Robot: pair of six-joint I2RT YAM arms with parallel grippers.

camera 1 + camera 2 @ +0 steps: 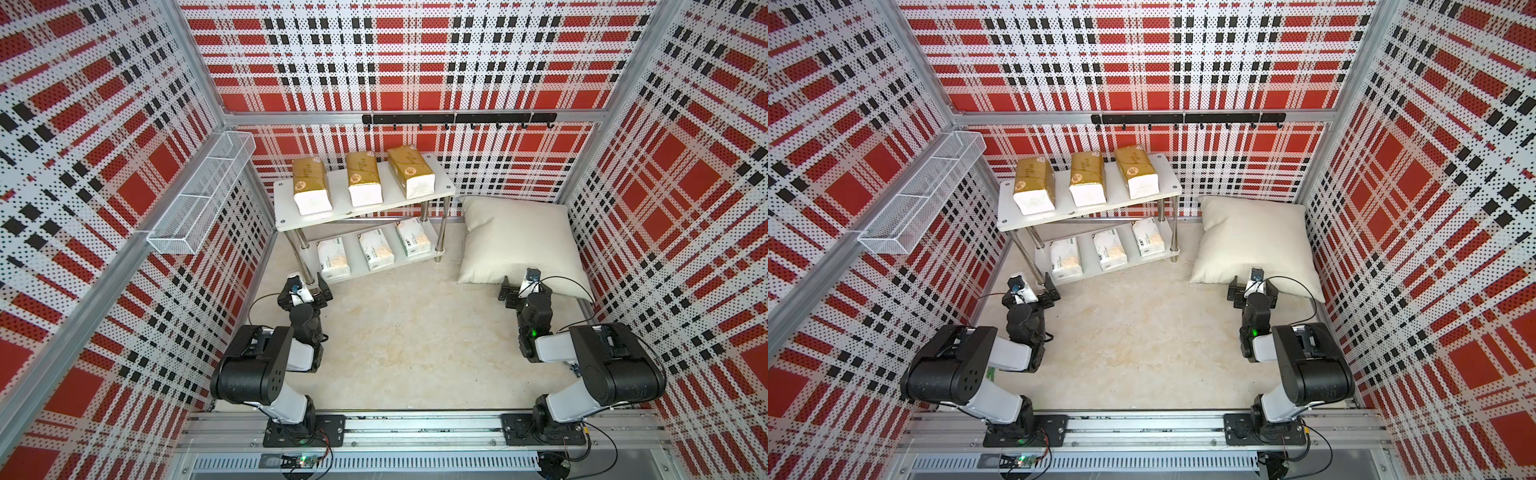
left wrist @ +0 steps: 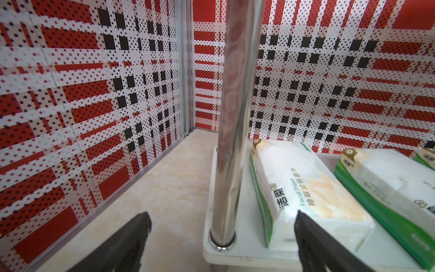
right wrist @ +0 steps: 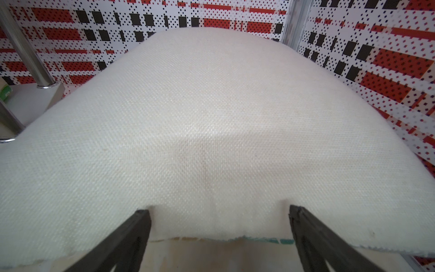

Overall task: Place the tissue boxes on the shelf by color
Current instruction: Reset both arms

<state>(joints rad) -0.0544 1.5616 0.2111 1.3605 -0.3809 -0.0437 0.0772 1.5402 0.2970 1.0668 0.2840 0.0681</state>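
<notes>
On shelf top board: three gold tissue boxes; bottom board: three white tissue boxes. Packs look soft, light, slippery; grasp across narrow sides. Left gripper, right gripper both spread apart, empty.

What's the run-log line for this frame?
gold tissue boxes: top board | white tissue boxes: bottom board | shelf: sorted | left end effector: open, empty | right end effector: open, at pillow

The light is bright and even with only soft shadows, the walls bend at the edges, and close walls look blurry.
</notes>
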